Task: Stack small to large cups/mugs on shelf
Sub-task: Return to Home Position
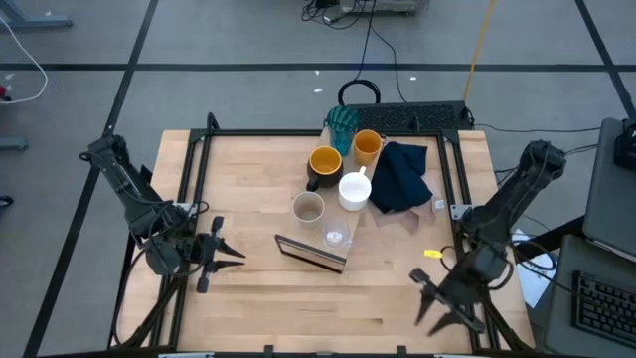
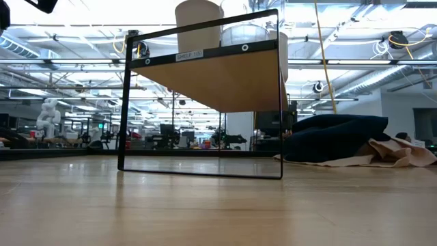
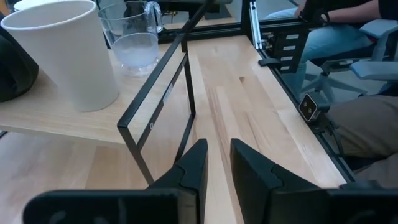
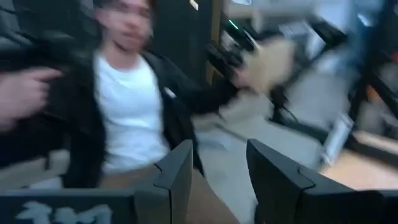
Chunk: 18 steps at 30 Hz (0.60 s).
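The shelf [image 1: 312,255], a light-wood board with a dark near end on a black wire frame [image 3: 155,118], lies mid-table. On it stand the clear glass [image 1: 335,237], beige cup [image 1: 308,207], white mug [image 1: 355,189], dark mug with yellow inside [image 1: 324,164], orange cup [image 1: 367,146] and teal tumbler [image 1: 343,124], in a loose row running toward the far edge. My left gripper [image 1: 235,255] hovers left of the shelf's near end, slightly open and empty [image 3: 218,165]. My right gripper [image 1: 424,298] hangs open and empty over the near right corner [image 4: 219,168].
A navy cloth [image 1: 402,177] lies on a pale cloth [image 2: 399,154] right of the cups. A small yellow tag hangs on the right arm's cable. Black rails [image 1: 194,179] frame the table. People sit beyond the table's edge [image 3: 348,37].
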Each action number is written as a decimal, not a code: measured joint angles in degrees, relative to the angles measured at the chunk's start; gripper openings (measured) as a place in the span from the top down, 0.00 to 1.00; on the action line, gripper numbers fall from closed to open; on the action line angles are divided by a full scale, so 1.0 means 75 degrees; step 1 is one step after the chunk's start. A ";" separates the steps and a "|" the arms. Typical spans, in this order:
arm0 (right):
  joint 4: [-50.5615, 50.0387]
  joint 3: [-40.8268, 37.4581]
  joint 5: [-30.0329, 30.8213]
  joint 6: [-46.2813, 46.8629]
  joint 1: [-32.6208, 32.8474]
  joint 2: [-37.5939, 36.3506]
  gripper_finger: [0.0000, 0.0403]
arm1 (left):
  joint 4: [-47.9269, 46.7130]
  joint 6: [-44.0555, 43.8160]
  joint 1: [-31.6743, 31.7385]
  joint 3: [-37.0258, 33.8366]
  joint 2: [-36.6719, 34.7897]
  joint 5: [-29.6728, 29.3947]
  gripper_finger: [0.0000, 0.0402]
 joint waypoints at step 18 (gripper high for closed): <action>-0.3372 -0.1234 0.4113 -0.1275 -0.0181 -0.5033 0.64 | -0.0976 0.1450 -0.0081 0.0000 -0.2577 -0.0501 0.83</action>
